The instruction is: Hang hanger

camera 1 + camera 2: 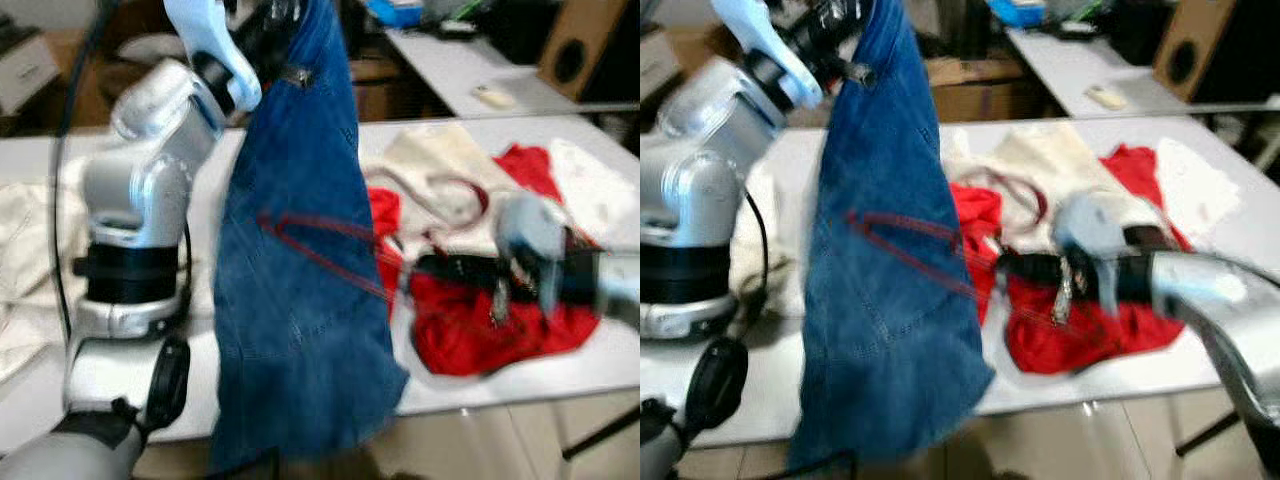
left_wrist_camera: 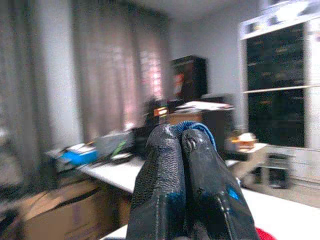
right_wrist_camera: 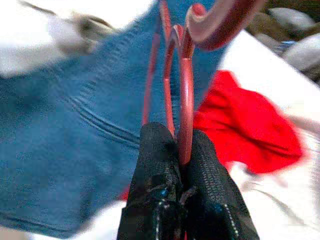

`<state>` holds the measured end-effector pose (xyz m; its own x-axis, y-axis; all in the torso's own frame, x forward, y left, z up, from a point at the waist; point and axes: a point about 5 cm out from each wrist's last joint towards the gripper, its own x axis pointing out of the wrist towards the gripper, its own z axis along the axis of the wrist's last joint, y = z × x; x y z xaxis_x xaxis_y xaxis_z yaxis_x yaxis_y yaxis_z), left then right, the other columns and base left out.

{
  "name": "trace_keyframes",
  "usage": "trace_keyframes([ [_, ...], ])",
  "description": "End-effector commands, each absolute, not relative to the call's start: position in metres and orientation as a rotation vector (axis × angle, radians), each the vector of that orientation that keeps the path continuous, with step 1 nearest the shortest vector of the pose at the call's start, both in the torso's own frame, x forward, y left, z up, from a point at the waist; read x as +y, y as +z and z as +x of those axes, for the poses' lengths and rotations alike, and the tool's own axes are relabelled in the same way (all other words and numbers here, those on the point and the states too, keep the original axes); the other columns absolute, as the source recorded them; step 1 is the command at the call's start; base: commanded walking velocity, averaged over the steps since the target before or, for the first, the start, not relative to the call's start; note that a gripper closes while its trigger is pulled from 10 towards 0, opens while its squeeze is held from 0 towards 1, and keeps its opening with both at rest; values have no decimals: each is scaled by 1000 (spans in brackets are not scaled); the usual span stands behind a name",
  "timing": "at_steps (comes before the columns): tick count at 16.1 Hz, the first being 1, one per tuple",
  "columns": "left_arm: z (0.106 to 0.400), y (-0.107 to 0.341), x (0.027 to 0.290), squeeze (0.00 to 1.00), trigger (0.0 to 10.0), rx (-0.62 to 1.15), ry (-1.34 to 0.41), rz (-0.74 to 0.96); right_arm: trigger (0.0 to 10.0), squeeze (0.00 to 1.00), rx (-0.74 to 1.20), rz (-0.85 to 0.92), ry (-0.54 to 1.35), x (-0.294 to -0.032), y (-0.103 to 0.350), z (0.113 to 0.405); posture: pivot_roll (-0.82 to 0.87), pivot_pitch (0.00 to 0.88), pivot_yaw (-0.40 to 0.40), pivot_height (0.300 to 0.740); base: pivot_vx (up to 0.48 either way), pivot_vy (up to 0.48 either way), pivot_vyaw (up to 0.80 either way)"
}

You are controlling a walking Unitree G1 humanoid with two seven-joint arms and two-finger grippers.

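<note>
A: Left eye view first, what is the raised arm doing?

B: The left gripper (image 2: 181, 150) is up high above the white table (image 1: 600, 365), its two black fingers pressed together on the top edge of a pair of blue jeans (image 1: 300, 300). The jeans hang straight down from it, and their lower end drops past the front edge of the table.

A: And the hanger?

B: The red hanger (image 3: 182, 90) is in the right gripper (image 3: 181, 150). The fingers are clamped on its thin wire, and the hook curves away beyond the fingertips. From the head views the wire reaches across the front of the jeans, about halfway down them.

A: Where is that arm?

B: It comes in from the right, low over the table, above a red garment (image 1: 1090, 330). Cream clothes (image 1: 1040, 165) lie behind that, spread over the tabletop.

A: Is it sharp?

B: No, both head views are blurred, the right arm most of all
</note>
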<state>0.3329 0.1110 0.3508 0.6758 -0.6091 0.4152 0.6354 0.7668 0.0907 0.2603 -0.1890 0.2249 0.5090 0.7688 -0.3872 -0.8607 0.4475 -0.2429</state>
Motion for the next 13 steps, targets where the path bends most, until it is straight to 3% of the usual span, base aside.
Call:
trace_keyframes([
  [1, 321, 369, 106, 0, 10000, -507, -766, -52, 10000, 0, 191, -508, 891, -197, 233, 282, -79, 0, 23, 740, 0, 0, 0],
  [3, 310, 383, 104, 0, 10000, -567, -811, -53, 10000, 0, -74, -534, 665, -203, 281, 317, -71, 0, 16, 740, 0, 0, 0],
  [4, 305, 394, 107, 0, 10000, -625, -822, -65, 10000, 0, -323, -492, 440, -213, 330, 334, -64, 0, 9, 740, 0, 0, 0],
  [5, 302, 398, 108, 0, 10000, -649, -826, -70, 10000, 0, -391, -466, 381, -218, 346, 336, -63, 0, 8, 740, 0, 0, 0],
  [6, 291, 416, 115, 0, 10000, -735, -832, -121, 10000, 0, -601, -369, 352, -224, 387, 331, -62, 0, 6, 740, 0, 0, 0],
  [7, 288, 420, 116, 0, 10000, -755, -829, -140, 10000, 0, -632, -354, 351, -223, 391, 331, -64, 0, 7, 740, 0, 0, 0],
  [10, 291, 415, 117, 0, 10000, -726, -828, -182, 10000, 0, -518, -474, 395, -214, 345, 344, -63, 0, 9, 740, 0, 0, 0],
  [13, 313, 302, 77, 0, 10000, -327, -827, -179, 10000, 0, -241, -482, 531, -218, 256, 329, -67, 0, 15, 740, 0, 0, 0],
])
